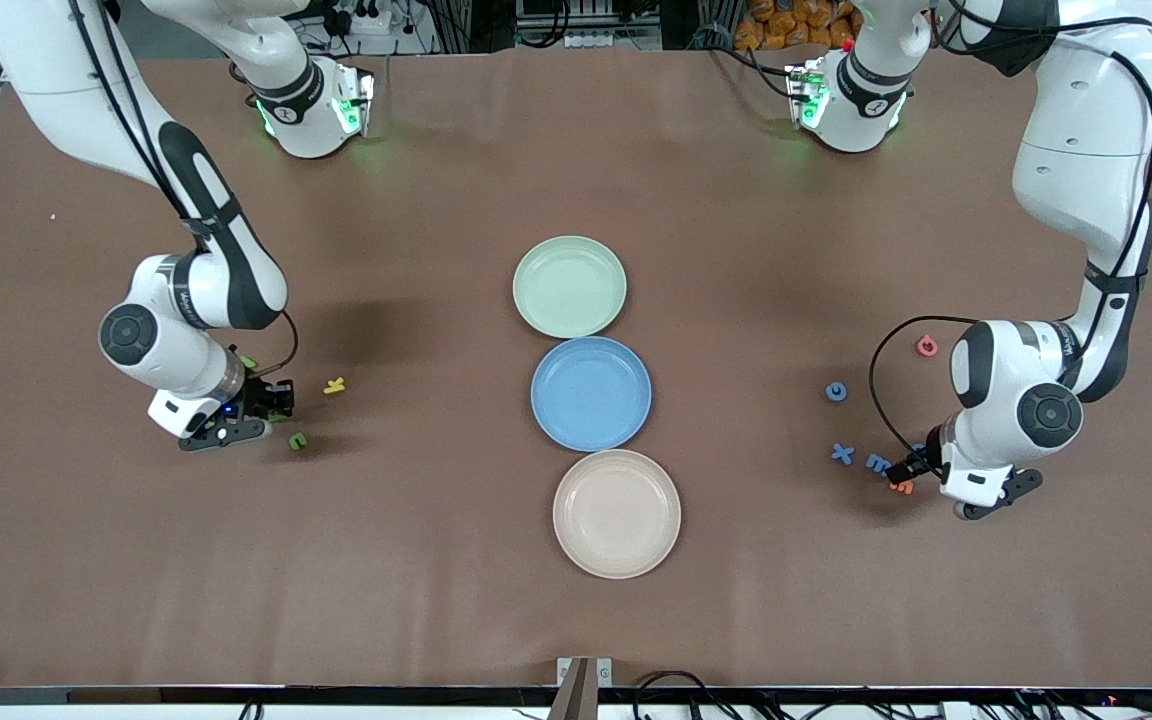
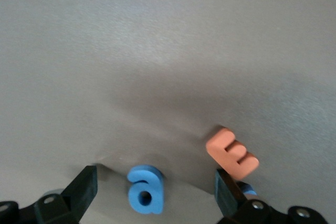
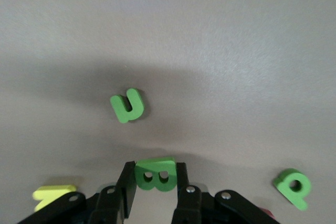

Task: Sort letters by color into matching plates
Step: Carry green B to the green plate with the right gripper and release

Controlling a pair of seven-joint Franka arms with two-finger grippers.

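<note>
My right gripper (image 3: 155, 174) is shut on a green letter B (image 3: 155, 178), low over the table near the right arm's end (image 1: 266, 400). A green U (image 3: 127, 105) and a green P (image 3: 293, 186) lie flat close by; more than one green letter (image 1: 297, 440) shows in the front view. My left gripper (image 2: 155, 184) is open, low at the left arm's end (image 1: 911, 470), with a blue letter a (image 2: 146, 191) lying between its fingers, untouched. Other blue letters (image 1: 836, 392) (image 1: 842, 453) lie beside it. The pale green plate (image 1: 569, 286) and the blue plate (image 1: 591, 393) sit mid-table.
An orange E (image 2: 232, 152) lies against the left gripper's one finger. A red letter (image 1: 926, 346) lies near the left arm. A yellow letter (image 1: 335, 385) lies by the right gripper. A beige plate (image 1: 616, 513) sits nearer the front camera than the blue plate.
</note>
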